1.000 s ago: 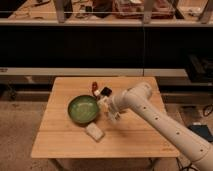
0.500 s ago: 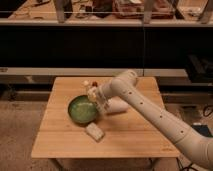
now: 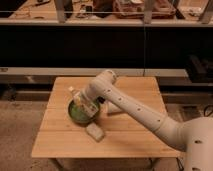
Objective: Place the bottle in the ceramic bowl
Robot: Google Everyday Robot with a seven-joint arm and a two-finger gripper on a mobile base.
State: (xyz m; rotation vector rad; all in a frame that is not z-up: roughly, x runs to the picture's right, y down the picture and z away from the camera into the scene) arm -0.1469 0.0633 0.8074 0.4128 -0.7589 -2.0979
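Note:
The green ceramic bowl sits on the left part of the wooden table. My gripper is over the bowl, reaching in from the right. It is opening around the slim white bottle. The bottle is tilted, its capped end pointing up and left past the bowl's far rim. The bottle's lower end and the middle of the bowl are hidden by the gripper.
A small whitish block lies just in front of the bowl. A whitish object lies right of the bowl, partly under my arm. Dark shelving stands behind the table, and the floor lies to the left.
My arm has swung left across the table, carrying the bottle from beside the bowl's right rim to over the bowl. The block and the bowl have not moved.

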